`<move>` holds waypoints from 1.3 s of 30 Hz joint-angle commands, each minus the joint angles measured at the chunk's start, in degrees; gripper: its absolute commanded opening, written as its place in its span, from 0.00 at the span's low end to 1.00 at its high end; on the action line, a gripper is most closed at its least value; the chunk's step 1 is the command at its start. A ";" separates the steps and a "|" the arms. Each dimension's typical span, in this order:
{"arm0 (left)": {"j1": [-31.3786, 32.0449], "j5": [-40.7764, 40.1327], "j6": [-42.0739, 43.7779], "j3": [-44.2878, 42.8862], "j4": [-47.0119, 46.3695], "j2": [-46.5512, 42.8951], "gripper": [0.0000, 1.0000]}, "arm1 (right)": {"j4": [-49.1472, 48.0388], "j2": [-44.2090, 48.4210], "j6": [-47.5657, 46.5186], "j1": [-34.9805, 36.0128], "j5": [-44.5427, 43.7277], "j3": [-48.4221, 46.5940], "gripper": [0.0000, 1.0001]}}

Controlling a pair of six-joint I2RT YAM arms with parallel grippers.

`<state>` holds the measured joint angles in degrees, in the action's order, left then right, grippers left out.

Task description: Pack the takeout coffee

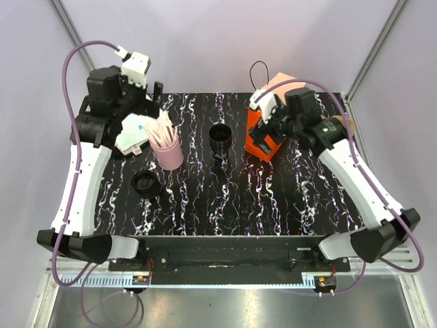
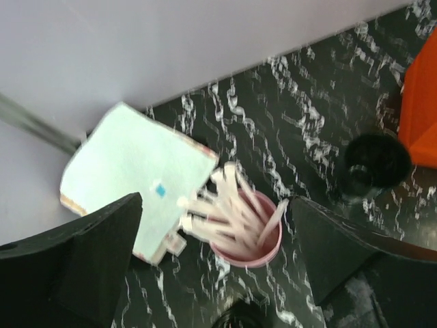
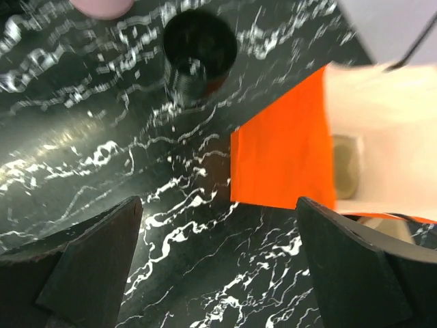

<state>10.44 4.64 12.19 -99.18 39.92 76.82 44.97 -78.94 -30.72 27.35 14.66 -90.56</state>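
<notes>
Plainly, the takeout coffee (image 1: 145, 183) stands toward the left edge of the worktop (image 1: 205, 212), nearer the near edge than the far one, apart from everything else. From above it shows mostly its dark round lid. It is probably light, with thin paper walls that would buckle under a hard squeeze. Whether it is filled cannot be told, so it should be kept upright. The lid looks like a press fit and may pop off if lifted by the rim. The safer hold is across the cup's body just below the lid, with gentle closure.

The left gripper (image 2: 215, 201) sits toward the far left corner with its fingers spread wide. It holds nothing and hangs over the pink cup (image 1: 168, 154) of wooden sticks (image 2: 225, 208), beside the white pouch (image 1: 133, 133). The right gripper (image 3: 218, 201) is likewise spread wide and empty. It is above bare worktop next to the orange bag (image 1: 263, 140), which stands toward the far right corner with its mouth open.

A lidless black cup (image 1: 220, 137) stands mid-table toward the far edge, between the two grippers. The coffee is well apart from both.
</notes>
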 commanded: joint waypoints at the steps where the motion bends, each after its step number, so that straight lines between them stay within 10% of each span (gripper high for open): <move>1: -3.93 5.90 2.22 2.75 1.56 -4.21 0.99 | -7.61 -2.27 -1.71 0.51 -5.68 4.86 1.00; 23: -10.35 11.61 5.75 14.18 5.34 -9.58 0.99 | -32.84 -21.86 -5.84 -3.79 -23.62 9.10 1.00; 39: -10.35 20.05 9.43 14.89 7.89 -10.11 0.99 | -14.49 -20.20 6.88 -4.68 -4.57 -6.19 0.98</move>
<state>0.40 19.49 19.38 -84.12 48.01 68.55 22.76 -104.18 -31.29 21.15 1.54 -88.68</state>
